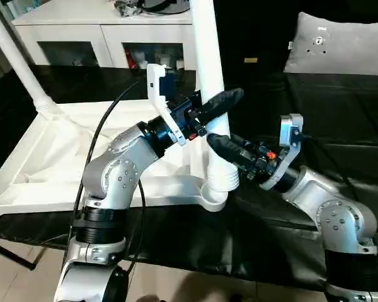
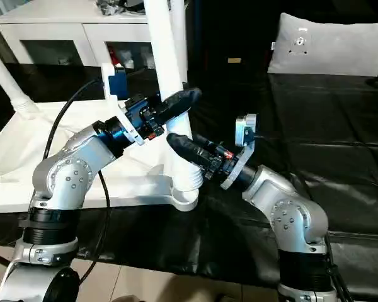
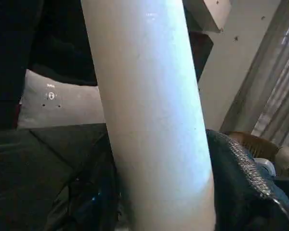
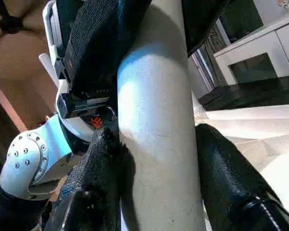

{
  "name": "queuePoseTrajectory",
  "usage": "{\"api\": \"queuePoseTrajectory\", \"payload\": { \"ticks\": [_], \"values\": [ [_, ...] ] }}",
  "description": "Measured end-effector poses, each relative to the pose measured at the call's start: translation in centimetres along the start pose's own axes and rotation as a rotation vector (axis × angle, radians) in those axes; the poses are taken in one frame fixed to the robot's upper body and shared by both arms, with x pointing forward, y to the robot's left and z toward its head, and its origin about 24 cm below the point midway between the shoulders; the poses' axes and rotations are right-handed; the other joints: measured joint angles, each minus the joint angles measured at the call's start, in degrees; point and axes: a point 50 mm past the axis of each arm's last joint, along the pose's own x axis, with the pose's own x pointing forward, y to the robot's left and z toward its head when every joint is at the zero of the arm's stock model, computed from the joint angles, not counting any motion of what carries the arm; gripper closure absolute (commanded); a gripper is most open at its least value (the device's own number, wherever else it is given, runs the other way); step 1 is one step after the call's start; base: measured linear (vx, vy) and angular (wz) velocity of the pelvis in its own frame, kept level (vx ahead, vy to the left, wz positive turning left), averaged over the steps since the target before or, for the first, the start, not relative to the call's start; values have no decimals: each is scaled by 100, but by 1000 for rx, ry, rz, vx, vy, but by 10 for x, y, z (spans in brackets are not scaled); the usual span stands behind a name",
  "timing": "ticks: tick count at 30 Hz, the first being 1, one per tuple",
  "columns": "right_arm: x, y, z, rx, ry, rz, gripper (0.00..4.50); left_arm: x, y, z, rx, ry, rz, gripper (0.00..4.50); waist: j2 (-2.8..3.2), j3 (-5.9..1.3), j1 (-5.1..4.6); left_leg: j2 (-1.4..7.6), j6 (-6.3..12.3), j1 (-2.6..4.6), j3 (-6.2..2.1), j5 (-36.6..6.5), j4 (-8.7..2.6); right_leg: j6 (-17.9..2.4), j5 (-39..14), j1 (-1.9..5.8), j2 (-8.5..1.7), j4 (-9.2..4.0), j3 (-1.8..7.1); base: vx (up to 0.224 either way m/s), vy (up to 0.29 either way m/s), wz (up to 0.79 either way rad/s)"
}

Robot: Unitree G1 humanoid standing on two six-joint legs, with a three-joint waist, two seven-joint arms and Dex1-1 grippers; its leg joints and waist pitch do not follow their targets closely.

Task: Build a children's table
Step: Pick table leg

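Observation:
The children's table top (image 1: 63,157) lies upside down on the black work surface, ribbed side up. One white leg (image 1: 205,56) is held upright just above the near right corner socket (image 1: 217,192). Another leg (image 1: 19,63) rises from the far left corner. My left gripper (image 1: 217,94) is shut on the near leg partway up, and the left wrist view has the tube (image 3: 149,120) pressed between its fingers (image 3: 241,183). Just below, my right gripper (image 1: 215,141) is shut on the same leg (image 4: 159,144), a black finger (image 4: 231,183) on each side.
A white cabinet (image 1: 107,31) with glass doors stands behind the work surface (image 1: 340,113). A grey cushion (image 1: 340,44) leans at the back right. A black cable (image 1: 104,126) loops over my left forearm. The surface's front edge runs close under both elbows.

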Motion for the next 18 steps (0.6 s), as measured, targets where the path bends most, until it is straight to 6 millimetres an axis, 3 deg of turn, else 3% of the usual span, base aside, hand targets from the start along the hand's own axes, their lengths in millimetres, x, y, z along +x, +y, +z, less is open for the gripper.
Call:
{"api": "queuePoseTrajectory", "payload": {
  "ticks": [6, 8, 16, 18],
  "values": [
    [-2, -4, 1, -55, 19, -40, 264, 2, 3, -2, 1, 21, 40, 234, 0, 0, -1, -3, -1, 0, 0, 0, 1, 0, 0, 1, 0, 0, 0, 0, 0, 0],
    [-1, -5, 2, -71, 28, -56, 208, 3, 5, -3, 2, 29, 45, 234, 0, 0, -1, -3, -1, 0, 0, 0, 1, 1, 0, 1, 0, 0, 0, 0, 0, 0],
    [-7, -12, 8, -119, 99, -132, 148, -8, 15, 5, 121, 103, 94, 234, -2, 0, -4, -1, 1, 0, 1, -1, 0, 1, 1, 0, 1, 0, 2, 0, 0, 0],
    [-7, -11, 9, -130, 144, -105, 112, -8, 13, 4, 137, 134, 51, 257, -3, 0, 2, 0, 4, -1, 1, -2, -1, 1, 1, 0, 0, 0, 4, 0, 0, 0]
  ]
}}
